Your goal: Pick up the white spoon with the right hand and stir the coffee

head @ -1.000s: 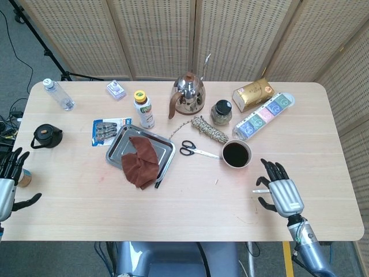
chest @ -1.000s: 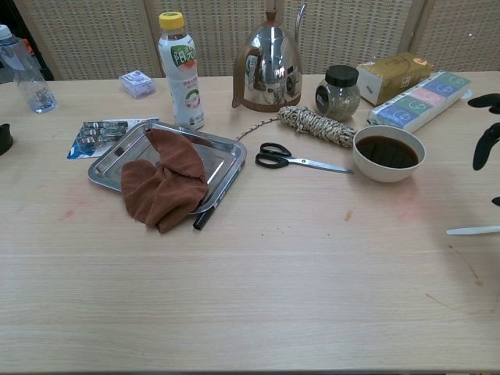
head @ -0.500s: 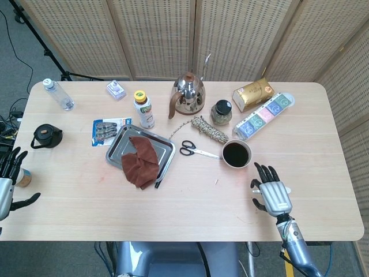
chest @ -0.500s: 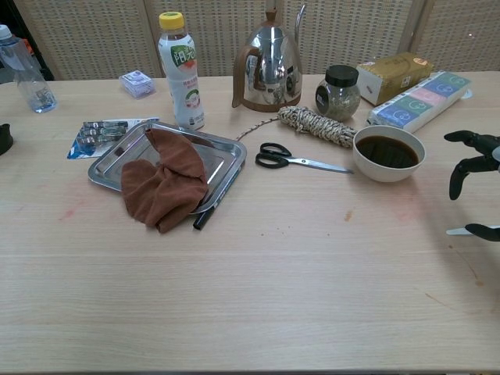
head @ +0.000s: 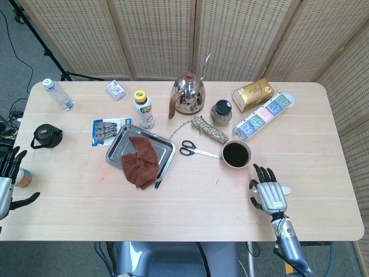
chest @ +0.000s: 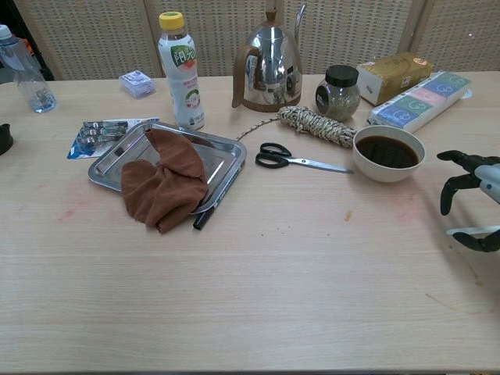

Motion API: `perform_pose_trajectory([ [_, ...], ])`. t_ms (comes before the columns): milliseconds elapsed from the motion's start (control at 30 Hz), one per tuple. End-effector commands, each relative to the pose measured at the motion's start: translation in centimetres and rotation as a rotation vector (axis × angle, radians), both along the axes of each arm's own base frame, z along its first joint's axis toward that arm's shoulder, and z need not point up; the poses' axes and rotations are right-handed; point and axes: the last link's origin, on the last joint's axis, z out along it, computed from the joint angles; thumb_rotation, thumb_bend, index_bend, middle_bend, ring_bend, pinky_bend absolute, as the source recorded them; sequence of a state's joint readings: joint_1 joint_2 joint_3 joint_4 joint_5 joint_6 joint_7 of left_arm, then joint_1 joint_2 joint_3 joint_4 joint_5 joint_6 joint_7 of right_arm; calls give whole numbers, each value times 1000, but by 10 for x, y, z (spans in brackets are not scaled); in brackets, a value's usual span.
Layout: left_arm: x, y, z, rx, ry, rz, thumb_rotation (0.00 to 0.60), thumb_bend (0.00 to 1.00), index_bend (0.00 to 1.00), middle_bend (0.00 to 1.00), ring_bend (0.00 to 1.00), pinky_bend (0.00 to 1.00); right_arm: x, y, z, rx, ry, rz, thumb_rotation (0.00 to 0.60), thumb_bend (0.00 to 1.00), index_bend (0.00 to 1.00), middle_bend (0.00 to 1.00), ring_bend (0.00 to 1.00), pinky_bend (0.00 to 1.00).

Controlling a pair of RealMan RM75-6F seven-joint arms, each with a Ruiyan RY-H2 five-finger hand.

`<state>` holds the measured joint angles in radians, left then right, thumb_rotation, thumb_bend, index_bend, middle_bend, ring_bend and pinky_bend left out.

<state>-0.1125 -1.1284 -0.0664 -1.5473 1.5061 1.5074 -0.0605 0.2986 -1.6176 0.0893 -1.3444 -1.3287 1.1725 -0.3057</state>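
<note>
Hovering right hand (head: 270, 195), fingers spread, over white spoon (chest: 471, 231).

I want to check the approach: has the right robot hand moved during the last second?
Yes. In the head view the right robot hand has shifted left and slightly down the picture, now sitting below the coffee bowl.

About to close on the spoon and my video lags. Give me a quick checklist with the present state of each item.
1. Right hand over the spoon: ok, the handle shows under its fingers.
2. Fingers apart, nothing held: ok.
3. Thumb and fingers either side of the handle: cannot tell, the hand hides it.
4. Coffee bowl upright, full, apart from the hand: ok.
5. Scissors out of the path to the bowl: ok.
6. Left hand away at the table's left edge: ok.
</note>
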Motion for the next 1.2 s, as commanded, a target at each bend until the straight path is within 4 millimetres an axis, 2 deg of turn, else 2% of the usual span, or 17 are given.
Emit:
perform_pose_trajectory([
  [33, -1, 0, 0, 0, -1, 3, 600, 0, 0, 0, 0, 0, -3, -4, -3, 6, 13, -9, 600, 363, 448, 0, 0, 42],
  [833, -1, 4, -2, -6, 6, 16, 600, 0, 0, 0, 0, 0, -20, -9, -5, -29, 12, -92, 600, 363, 447, 0, 0, 42],
  [1200, -2, 5, -2, -6, 6, 21, 600, 0, 0, 0, 0, 0, -15, -13, -11, -7, 3, -95, 600, 363, 448, 0, 0, 42],
])
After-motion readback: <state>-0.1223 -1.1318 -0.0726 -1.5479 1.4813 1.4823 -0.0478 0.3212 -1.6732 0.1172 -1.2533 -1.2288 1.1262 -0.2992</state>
